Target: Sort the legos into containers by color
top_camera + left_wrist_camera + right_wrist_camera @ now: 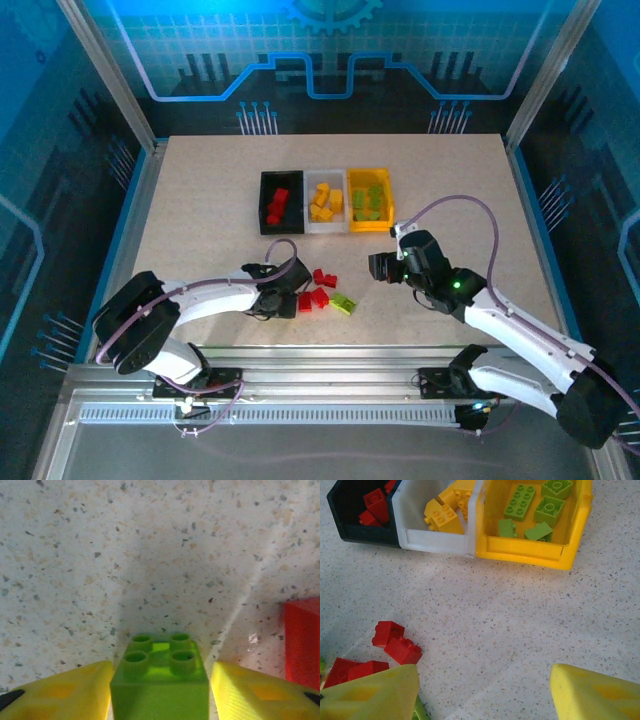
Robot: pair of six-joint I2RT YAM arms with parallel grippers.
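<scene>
Your left gripper (161, 674) brackets a lime green four-stud plastic brick (159, 696) on the speckled table (200, 210). Its yellow fingers sit close at both sides, but they do not pinch it yet. At the far side stand the black plastic bin (365, 536), white bin (435, 546) and yellow-orange bin (525, 551), side by side. Your right gripper (485, 680) hovers with fingers parted, holding nothing. Loose red bricks (395, 642) lie near. The pick-up is in hand: squeeze firmly, lift, then carry to the yellow-orange bin, where the green bricks (520, 502) lie.

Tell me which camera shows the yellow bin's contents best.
Right wrist. The yellow bin sits close to the lens, and its green bricks are separate and sharp with their studs visible, though the bin's far end is cropped. Top external shows the whole bin, but small, with its bricks blurring together.
</scene>
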